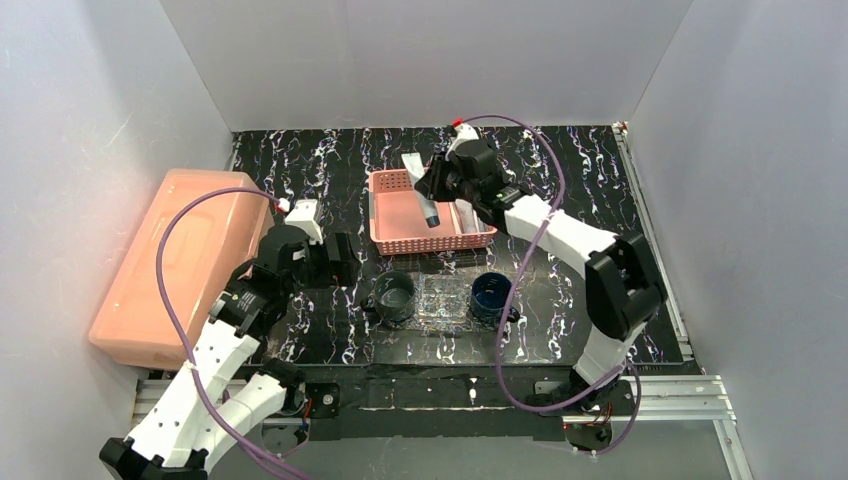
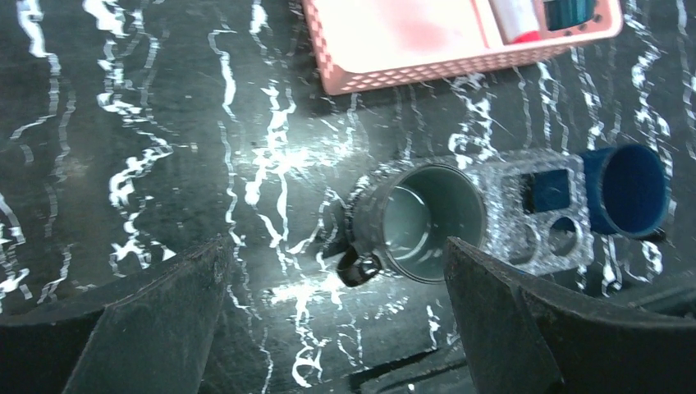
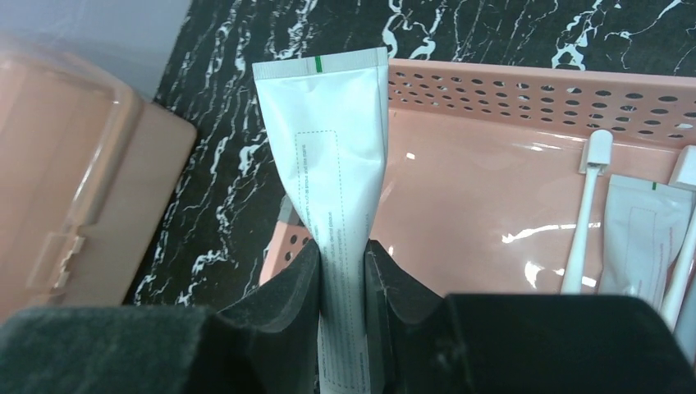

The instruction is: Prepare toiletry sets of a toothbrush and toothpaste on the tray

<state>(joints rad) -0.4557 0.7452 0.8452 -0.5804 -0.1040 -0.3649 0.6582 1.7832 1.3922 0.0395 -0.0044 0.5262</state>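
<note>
My right gripper [image 3: 343, 250] is shut on a white toothpaste tube [image 3: 328, 164], held above the left end of the pink basket [image 3: 492, 164]. The top view shows the same tube [image 1: 420, 190] hanging from the right gripper [image 1: 437, 185] over the basket [image 1: 400, 240]. A white toothbrush [image 3: 584, 213] and another toothpaste tube [image 3: 636, 238] lie in the basket's right part. The glittery clear tray [image 1: 443, 300] sits between two cups near the front. My left gripper [image 2: 336, 271] is open above the bare table, just left of the tray [image 2: 533, 213]; the top view has the left gripper [image 1: 340, 260] there too.
A grey-green cup [image 1: 393, 295] stands at the tray's left end and a blue cup [image 1: 490, 293] at its right end. A big salmon box [image 1: 175, 265] fills the left side of the table. White walls close in the workspace.
</note>
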